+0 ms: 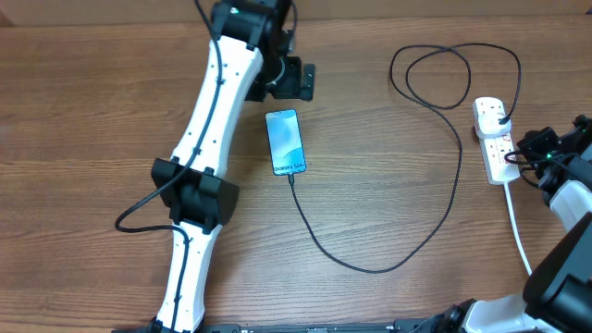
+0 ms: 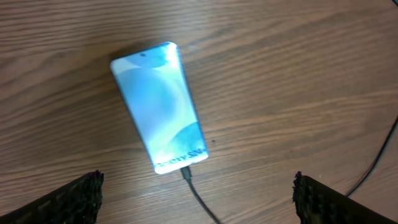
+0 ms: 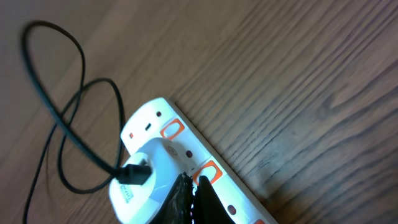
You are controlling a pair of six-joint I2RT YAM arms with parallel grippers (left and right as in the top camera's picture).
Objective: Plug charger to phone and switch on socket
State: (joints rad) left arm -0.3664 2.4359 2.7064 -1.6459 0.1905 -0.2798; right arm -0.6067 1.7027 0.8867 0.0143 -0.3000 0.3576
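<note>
The phone [image 1: 286, 141] lies screen-up and lit at the table's middle, also in the left wrist view [image 2: 160, 106]. The charger's thin black cable [image 1: 435, 227] is plugged into the phone's near end [image 2: 187, 174] and loops right to a white adapter [image 3: 149, 174] seated in the socket [image 1: 495, 139]. My left gripper [image 1: 294, 80] hovers just beyond the phone, jaws [image 2: 196, 196] open wide and empty. My right gripper [image 3: 191, 196] is shut, its tips still above the socket [image 3: 214, 168] near a red switch [image 3: 209, 170] beside the adapter.
The socket's thick white cord [image 1: 518, 227] runs toward the front right edge. The cable's loops [image 1: 444, 69] lie at the back right. My left arm [image 1: 199, 166] stretches diagonally over the table's left half.
</note>
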